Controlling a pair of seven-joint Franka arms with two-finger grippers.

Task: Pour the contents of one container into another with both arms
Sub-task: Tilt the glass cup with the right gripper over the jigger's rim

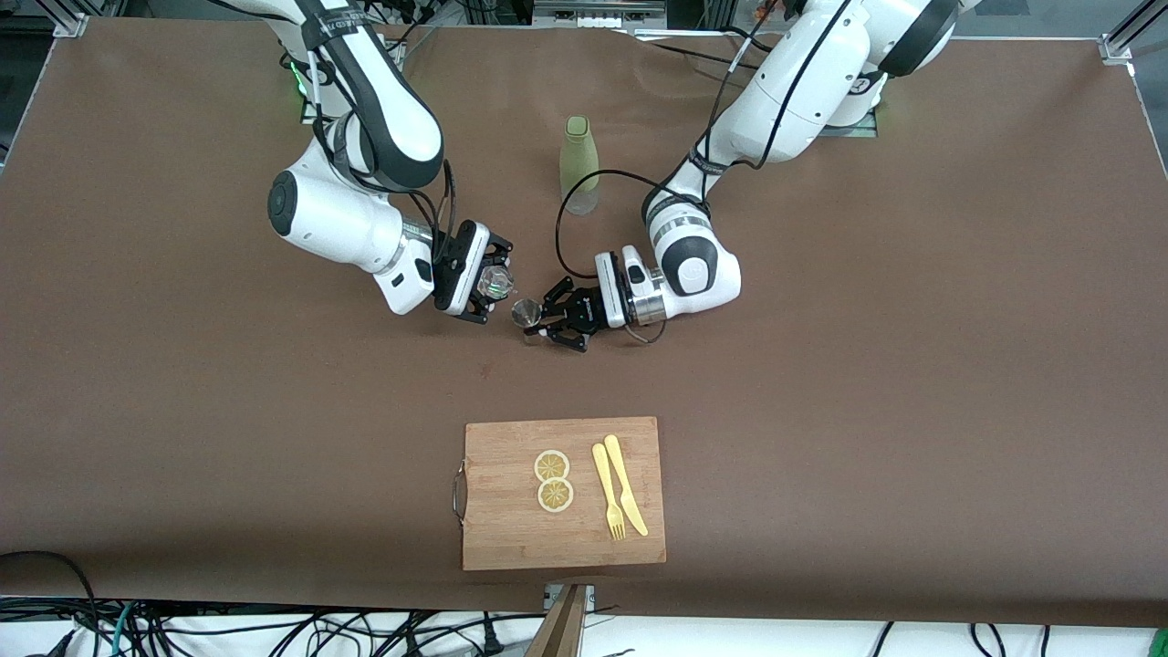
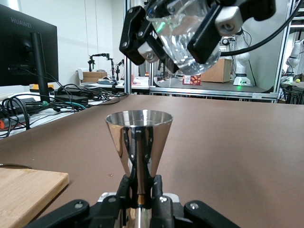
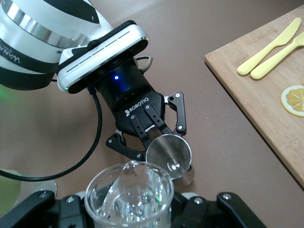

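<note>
Right gripper (image 1: 488, 285) clamping clear glass (image 1: 495, 282), tilting it mouth-first toward left arm's end. Left gripper (image 1: 547, 321) pinching steel cone cup (image 1: 526, 313) by stem, holding it upright over bare table, mouth up. Glass rim (image 2: 190, 57) sitting above and just beside cone mouth (image 2: 138, 116), apparently not yet squarely over it. Pour looking imminent; nothing seen flowing.

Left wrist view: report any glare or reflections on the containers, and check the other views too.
Left wrist view: the metal cone cup mirrors the room; the clear glass above it shows highlights. Right wrist view: the glass rim glints. Front view: even light, soft shadows under both arms.
</note>
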